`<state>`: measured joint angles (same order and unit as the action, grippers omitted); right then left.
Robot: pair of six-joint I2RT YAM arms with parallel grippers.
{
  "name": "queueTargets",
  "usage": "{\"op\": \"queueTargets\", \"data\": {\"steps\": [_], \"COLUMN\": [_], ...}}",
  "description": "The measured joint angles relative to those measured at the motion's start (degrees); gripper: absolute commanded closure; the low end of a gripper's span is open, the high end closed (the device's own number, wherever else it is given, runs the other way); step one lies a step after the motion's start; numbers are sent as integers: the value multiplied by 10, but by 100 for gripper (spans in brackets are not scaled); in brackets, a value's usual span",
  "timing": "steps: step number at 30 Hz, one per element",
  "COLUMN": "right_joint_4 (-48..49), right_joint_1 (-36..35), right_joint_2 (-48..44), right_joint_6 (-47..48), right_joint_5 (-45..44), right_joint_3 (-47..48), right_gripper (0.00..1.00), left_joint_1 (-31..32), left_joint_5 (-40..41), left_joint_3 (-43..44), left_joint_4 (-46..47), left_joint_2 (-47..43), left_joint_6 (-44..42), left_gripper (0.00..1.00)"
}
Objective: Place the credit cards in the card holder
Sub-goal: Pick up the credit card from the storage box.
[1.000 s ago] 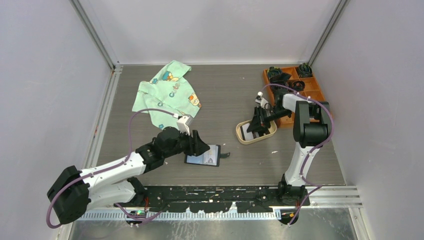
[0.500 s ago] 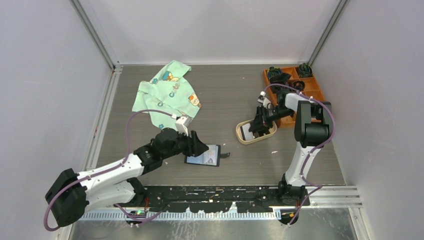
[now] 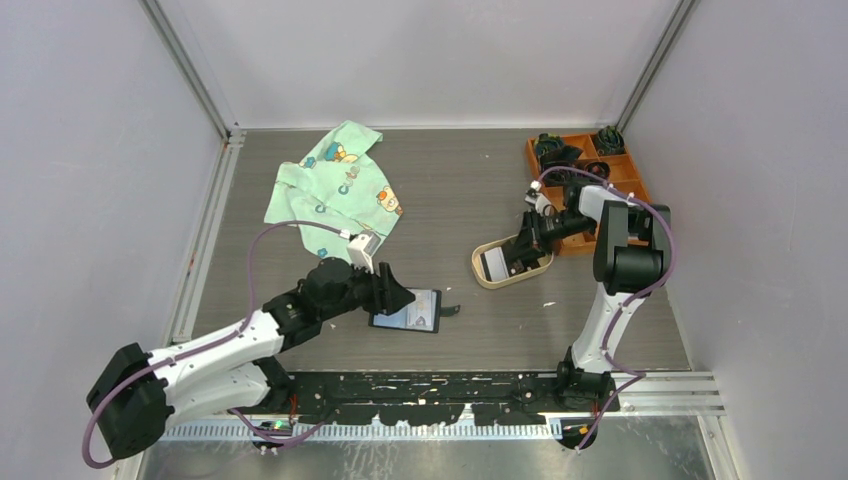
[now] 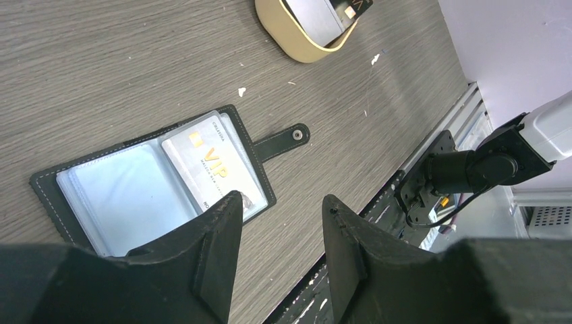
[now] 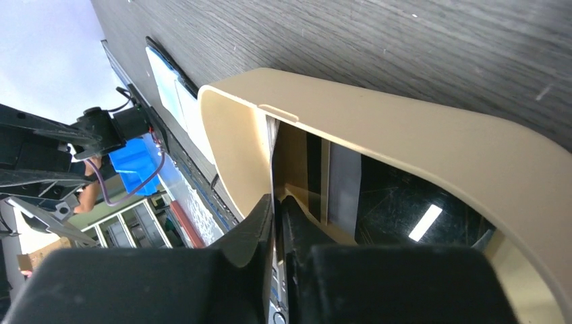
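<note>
cards in tray; card holder leftward

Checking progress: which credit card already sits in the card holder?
The pale card marked VIP, in the open card holder's sleeve beside its snap tab; the others are in the beige tray.

Matt leather-like card holder, smooth beige plastic tray, woodgrain table.

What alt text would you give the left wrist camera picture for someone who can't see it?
An open black card holder lies on a grey wood-grain table, a VIP card in one clear sleeve. The left gripper, two black fingers, is poised open at its near edge; a beige tray sits beyond.
</note>
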<state>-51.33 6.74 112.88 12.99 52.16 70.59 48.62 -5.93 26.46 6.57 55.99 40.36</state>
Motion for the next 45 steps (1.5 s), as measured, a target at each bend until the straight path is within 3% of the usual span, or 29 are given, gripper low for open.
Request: {"op": "queueTargets", "data": {"steps": [11, 16, 20, 30, 45], "right_joint_4": [-1, -3, -6, -5, 74], "right_joint_1": [27, 42, 47, 47, 47], "right_joint_2": [-20, -60, -73, -70, -44], "right_joint_6": [2, 4, 4, -17, -196], "right_joint_5": [-24, -26, -17, 46, 59], "right_joint_3": [0, 0, 0, -5, -44], "right_gripper": [98, 99, 99, 99, 99], "left_joint_1": [0, 0, 0, 0, 0], "left_joint_5": [3, 0, -4, -16, -29], "left_joint_3": [-16, -38, -56, -75, -76], "left_joint_4": [-11, 2, 16, 61, 87], "left_joint_2": [-47, -80, -111, -131, -83], "left_joint_6": [0, 6, 14, 39, 60], "left_gripper": [50, 32, 24, 23, 25]}}
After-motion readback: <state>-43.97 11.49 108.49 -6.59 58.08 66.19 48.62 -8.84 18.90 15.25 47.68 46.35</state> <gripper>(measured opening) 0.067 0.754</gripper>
